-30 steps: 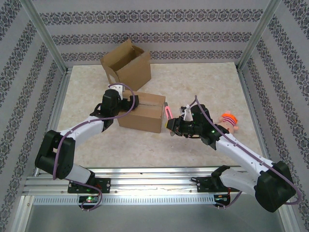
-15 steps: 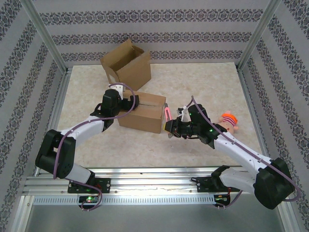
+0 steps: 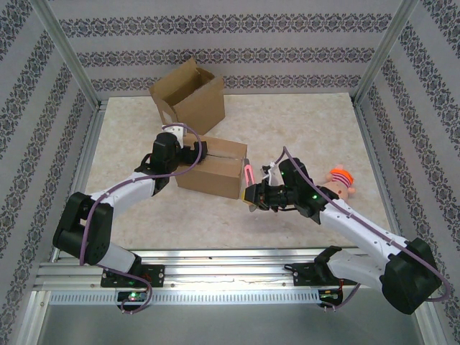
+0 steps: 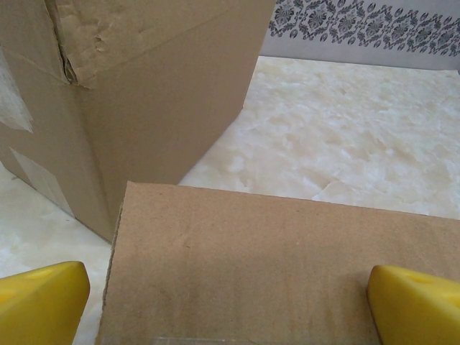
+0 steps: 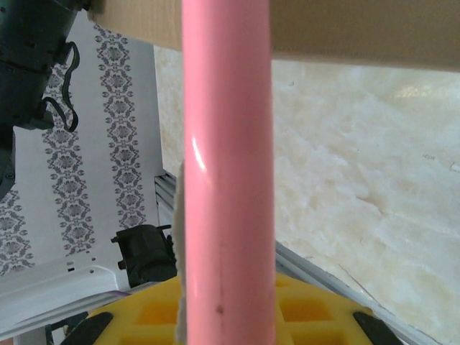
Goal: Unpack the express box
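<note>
The express box (image 3: 215, 169), a shut brown carton, lies mid-table; its top (image 4: 287, 266) spans the lower part of the left wrist view. My left gripper (image 3: 195, 153) stands open over the box's left end, one yellow finger (image 4: 43, 302) at each side and nothing gripped. My right gripper (image 3: 251, 190) is shut on a pink stick-shaped tool (image 3: 249, 172) beside the box's right end. In the right wrist view the pink tool (image 5: 228, 180) rises from the yellow pads (image 5: 309, 316) to the box's edge (image 5: 345, 29).
An open cardboard box (image 3: 188, 97) stands behind the express box, close to it (image 4: 144, 86). A small doll with an orange striped cap (image 3: 342, 181) lies at the right beside my right arm. Patterned walls and metal posts ring the table.
My right gripper has carried the pink tool a little toward the front of the table. The left arm has not moved.
</note>
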Motion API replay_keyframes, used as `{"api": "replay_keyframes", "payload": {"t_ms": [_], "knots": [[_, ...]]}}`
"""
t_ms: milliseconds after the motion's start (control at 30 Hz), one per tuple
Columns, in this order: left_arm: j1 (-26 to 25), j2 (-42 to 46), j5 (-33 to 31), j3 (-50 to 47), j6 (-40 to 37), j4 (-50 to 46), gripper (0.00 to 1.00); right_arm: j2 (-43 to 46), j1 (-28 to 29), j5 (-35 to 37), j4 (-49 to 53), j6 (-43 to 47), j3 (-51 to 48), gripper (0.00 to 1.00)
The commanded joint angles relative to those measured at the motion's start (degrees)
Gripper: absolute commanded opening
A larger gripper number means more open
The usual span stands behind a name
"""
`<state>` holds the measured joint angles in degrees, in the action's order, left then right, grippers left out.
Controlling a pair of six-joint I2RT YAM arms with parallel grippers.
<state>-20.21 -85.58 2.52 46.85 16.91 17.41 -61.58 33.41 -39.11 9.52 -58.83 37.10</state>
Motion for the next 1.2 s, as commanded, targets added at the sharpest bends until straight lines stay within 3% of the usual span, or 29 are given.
{"api": "replay_keyframes", "payload": {"t_ms": [0, 900, 1167], "knots": [[-0.73, -5.30, 0.30, -3.44, 0.97, -9.85, 0.99, 0.41, 2.92, -8.78, 2.36, -0.37, -1.15, 0.00], [-0.71, -5.47, 0.56, -4.03, 1.29, -9.20, 0.99, 3.18, 10.78, -5.50, -3.29, -4.78, -3.86, 0.00], [-0.71, -4.88, 0.67, -3.74, 0.94, -9.84, 0.99, 11.35, 8.50, 1.72, 8.73, -0.34, -1.38, 0.00]]}}
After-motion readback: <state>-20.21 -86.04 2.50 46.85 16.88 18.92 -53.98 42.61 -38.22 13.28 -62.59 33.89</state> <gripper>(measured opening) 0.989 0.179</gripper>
